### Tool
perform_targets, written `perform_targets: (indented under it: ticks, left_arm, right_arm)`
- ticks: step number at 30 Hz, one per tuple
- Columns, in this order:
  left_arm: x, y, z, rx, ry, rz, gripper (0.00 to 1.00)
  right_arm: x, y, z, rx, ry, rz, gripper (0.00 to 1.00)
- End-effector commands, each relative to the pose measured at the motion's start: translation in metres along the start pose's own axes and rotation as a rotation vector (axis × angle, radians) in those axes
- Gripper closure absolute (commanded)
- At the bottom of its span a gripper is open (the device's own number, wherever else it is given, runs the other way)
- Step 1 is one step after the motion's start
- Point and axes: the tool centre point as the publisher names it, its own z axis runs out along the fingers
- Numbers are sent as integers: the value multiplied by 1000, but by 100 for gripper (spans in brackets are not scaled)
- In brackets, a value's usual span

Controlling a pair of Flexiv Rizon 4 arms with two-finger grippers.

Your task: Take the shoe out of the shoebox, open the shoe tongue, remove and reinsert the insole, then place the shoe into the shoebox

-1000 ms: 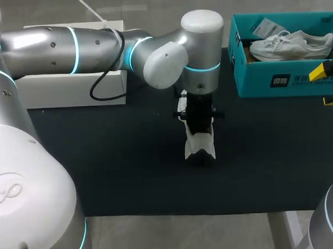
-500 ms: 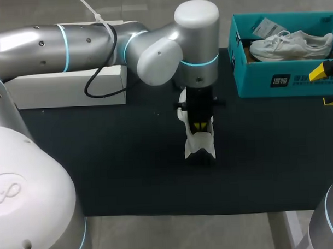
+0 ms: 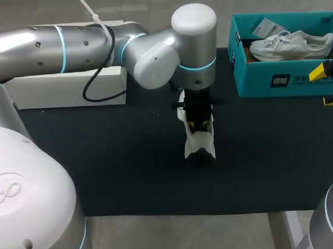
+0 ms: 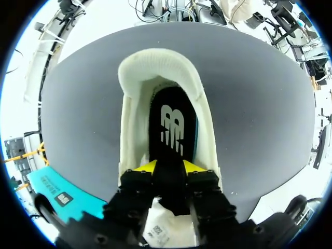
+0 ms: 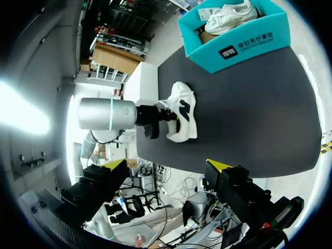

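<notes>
Pinching the black insole (image 4: 171,129) from both sides, our left gripper (image 4: 169,168) stands over the white shoe (image 4: 134,124) with its yellow fingertips (image 4: 147,167) pressed against the insole's edges. The insole lies inside the shoe, running from between those fingers toward the padded heel collar ahead of them, and a white mark shows on its upper face. In the head view the shoe sits near the middle of the dark table (image 3: 102,159), under our left arm, which comes in from the left and points its gripper straight down. The teal shoebox (image 3: 274,80) rests at the table's far right corner, well apart from this shoe, and a second white shoe (image 3: 289,45) lies in it. Our right gripper (image 5: 166,166) hangs off by the table's right side, fingers spread wide with nothing between them.
</notes>
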Motion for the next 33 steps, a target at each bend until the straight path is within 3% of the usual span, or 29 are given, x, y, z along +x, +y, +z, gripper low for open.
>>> perform_targets:
  ticks: [1, 2, 4, 5, 6, 26, 33]
  left_arm:
    - [3, 3, -10, 16, -8, -2, 53]
    - [4, 3, -12, 17, -9, -3, 46]
    - [4, 4, -13, 14, 8, -10, 10]
    - [5, 5, -13, 19, 13, -14, 2]
    - [5, 6, -13, 21, 15, -14, 0]
    - [-4, 11, -32, -4, -7, -27, 0]
    - [-6, 26, -54, -70, 3, -60, 0]
  right_arm:
    - [0, -1, 0, -1, -3, 1, 0]
    - [0, -1, 0, -1, -3, 1, 0]
    - [0, -1, 0, -1, -3, 1, 0]
    - [0, -1, 0, -1, -3, 1, 0]
    - [0, -1, 0, -1, -3, 1, 0]
    - [0, -1, 0, -1, -3, 1, 0]
    - [0, -1, 0, -1, -3, 1, 0]
